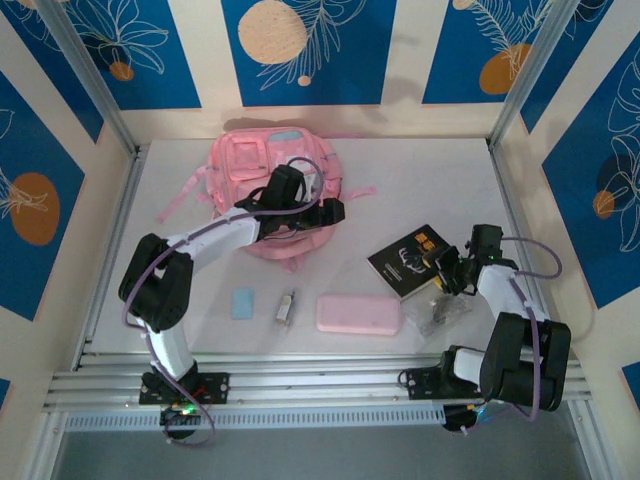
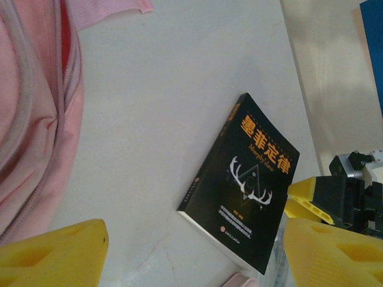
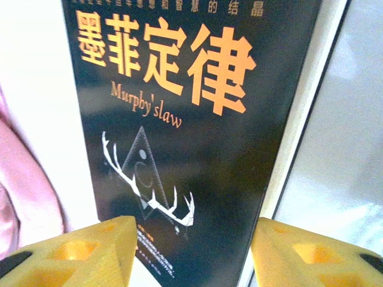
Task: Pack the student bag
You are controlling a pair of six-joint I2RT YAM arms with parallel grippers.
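— Where's the bag?
— Far tabletop, left jaws spread empty over it.
— And the right?
— Astride the book (gripping or not, I cannot tell). Best pinch its edge squarely, lift level, then carry it to the bag.

Looks like a robotics lab test cell, not a home. Fenced by aluminium posts and slotted rails around a white table, walled with blue printed panels (white leaves, orange discs), fitted with a left arm and right arm bolted at the near edge.
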